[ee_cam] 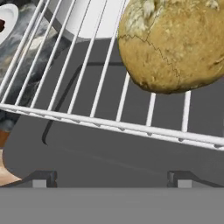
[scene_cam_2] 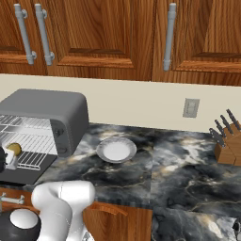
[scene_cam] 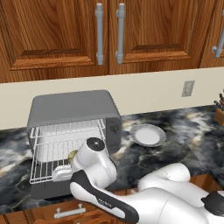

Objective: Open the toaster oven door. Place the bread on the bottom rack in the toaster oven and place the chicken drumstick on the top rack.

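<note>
Bread [ee_cam: 175,43] sits on the bottom rack [ee_cam: 87,118], near that rack's front edge, with the toaster oven door [ee_cam: 109,148] folded down flat beneath it. In the hand view the roll lies ahead of the pincer [ee_cam: 111,179] and off toward the upper right; the two fingertips stand wide apart, well short of it, with nothing between them. So the pincer is fully spread and empty, and the roll looks released where it belongs. In the left base view the toaster oven [scene_cam: 72,109] stands open on the surface [scene_cam: 175,153]. A plate [scene_cam: 148,134] lies to its right; I cannot make out the drumstick there.
</note>
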Tool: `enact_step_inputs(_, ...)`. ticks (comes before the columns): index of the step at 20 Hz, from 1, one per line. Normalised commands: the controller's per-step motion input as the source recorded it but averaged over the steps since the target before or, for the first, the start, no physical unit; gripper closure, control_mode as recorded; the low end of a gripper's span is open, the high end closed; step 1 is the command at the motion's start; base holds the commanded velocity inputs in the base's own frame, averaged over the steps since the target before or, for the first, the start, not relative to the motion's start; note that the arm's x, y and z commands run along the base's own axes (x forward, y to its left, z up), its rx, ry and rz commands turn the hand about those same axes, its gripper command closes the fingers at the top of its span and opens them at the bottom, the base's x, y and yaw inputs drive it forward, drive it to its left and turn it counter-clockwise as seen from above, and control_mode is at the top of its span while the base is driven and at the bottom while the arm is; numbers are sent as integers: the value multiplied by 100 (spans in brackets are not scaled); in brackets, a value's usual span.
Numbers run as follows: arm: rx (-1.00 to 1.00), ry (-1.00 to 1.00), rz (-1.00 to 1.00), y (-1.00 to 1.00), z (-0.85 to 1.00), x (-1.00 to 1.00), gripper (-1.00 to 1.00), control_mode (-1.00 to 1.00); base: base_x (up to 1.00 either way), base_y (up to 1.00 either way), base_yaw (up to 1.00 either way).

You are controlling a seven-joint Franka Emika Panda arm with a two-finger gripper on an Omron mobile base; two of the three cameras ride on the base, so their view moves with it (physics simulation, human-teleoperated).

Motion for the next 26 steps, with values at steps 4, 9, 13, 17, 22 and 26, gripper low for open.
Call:
enact_step_inputs(4,0,10,-2,0,0,17,-100,-100,0,0,0)
enact_step_inputs(9,0,1,0,3,-3,7,-100,-100,0,0,0)
enact_step_inputs(13,-2,-1,0,4,0,13,-100,-100,0,0,0)
enact_step_inputs(17,-3,-7,0,9,-6,5,-100,-100,0,0,0)
enact_step_inputs(22,-1,-8,0,3,-12,7,-100,-100,0,0,0)
enact_step_inputs(26,0,-9,0,0,1,13,-100,-100,0,0,0)
